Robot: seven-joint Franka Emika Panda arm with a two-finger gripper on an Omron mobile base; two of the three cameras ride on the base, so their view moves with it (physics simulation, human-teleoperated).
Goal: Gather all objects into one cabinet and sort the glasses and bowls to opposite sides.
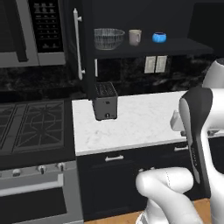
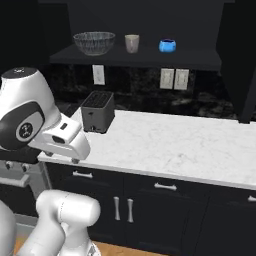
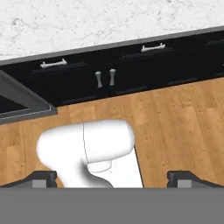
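The gripper (image 3: 112, 178) hangs empty, jaws wide, above the floor. The glass bowl (image 1: 108, 38), cup (image 1: 134, 37) and blue bowl (image 1: 159, 37) sit far above on the cabinet shelf (image 1: 175, 47)

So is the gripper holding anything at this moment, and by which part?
Nothing is held: the two-finger gripper is open, its dark fingertips wide apart with nothing between them.

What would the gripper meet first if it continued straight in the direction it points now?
Probably the wooden floor in front of the black base drawers. The open gripper points downward and nothing held lies between; depth is uncertain.
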